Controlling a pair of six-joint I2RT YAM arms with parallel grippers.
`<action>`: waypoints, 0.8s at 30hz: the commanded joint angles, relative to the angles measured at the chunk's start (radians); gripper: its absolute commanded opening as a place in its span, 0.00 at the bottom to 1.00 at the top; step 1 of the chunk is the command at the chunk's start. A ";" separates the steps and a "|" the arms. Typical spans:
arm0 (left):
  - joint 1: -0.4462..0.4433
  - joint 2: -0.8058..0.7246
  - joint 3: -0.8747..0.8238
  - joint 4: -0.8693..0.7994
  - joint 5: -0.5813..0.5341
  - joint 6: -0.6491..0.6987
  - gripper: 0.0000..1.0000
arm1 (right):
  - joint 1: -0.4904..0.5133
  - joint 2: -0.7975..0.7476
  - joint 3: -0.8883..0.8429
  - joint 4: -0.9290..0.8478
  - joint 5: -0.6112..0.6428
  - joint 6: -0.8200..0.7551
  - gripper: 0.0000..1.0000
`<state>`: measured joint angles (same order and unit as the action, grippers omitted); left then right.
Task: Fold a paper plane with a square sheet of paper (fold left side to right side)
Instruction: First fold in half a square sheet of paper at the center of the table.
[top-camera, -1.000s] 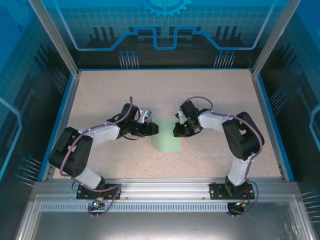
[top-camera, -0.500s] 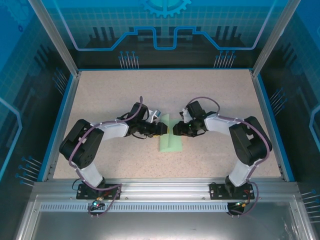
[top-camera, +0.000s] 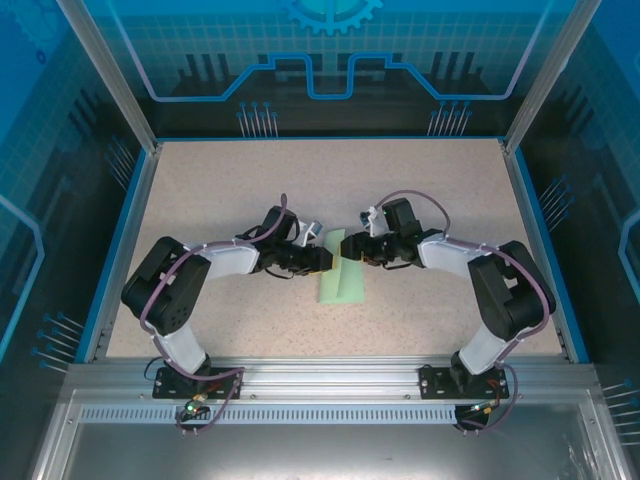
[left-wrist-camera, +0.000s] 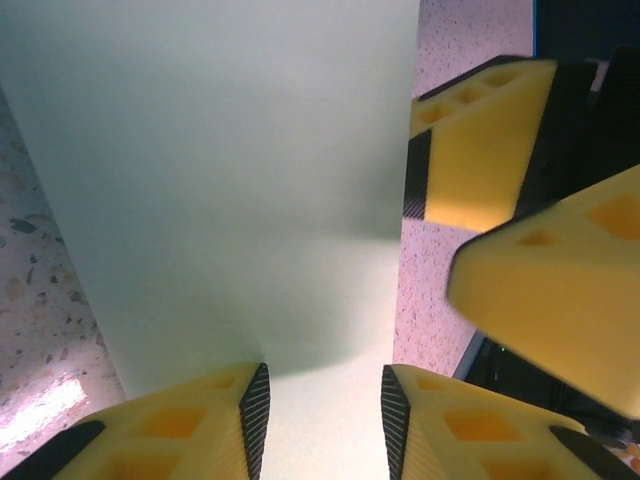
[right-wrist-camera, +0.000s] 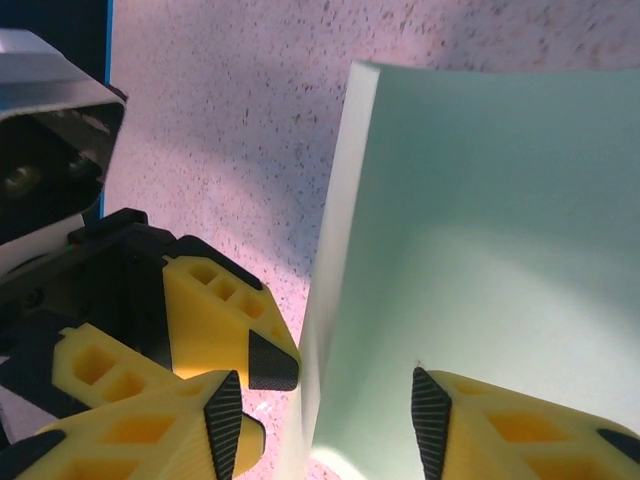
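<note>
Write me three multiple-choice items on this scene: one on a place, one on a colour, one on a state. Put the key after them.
1. Where is the paper?
A. In the table's far left corner
B. Mid-table, between the left gripper and the right gripper
C. On the near metal rail

2. What colour is the paper?
A. Pale green
B. Red
C. Black

3. How do the right gripper's jaws stand?
A. Shut, pads touching
B. Clamped on a cup
C. Apart, with the paper's edge in the gap

Key:
1 B: the top view shows the sheet in the middle of the table with both grippers meeting over its far end.
2 A: it looks pale green in all three views.
3 C: the right wrist view shows its fingers well apart, with the sheet's edge running down between them.
</note>
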<state>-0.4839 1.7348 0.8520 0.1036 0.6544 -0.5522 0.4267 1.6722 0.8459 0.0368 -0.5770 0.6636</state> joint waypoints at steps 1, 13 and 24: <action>-0.009 0.005 0.025 0.005 -0.008 -0.005 0.37 | 0.019 0.034 0.021 0.028 -0.037 0.024 0.45; -0.009 -0.070 0.010 -0.098 -0.137 0.041 0.55 | 0.024 0.067 0.125 -0.213 0.125 -0.109 0.08; -0.009 -0.017 0.034 -0.136 -0.192 0.019 0.57 | 0.017 0.099 0.172 -0.343 0.243 -0.173 0.08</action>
<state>-0.4847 1.6909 0.8543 -0.0093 0.4820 -0.5251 0.4397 1.7695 1.0100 -0.2466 -0.3721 0.5182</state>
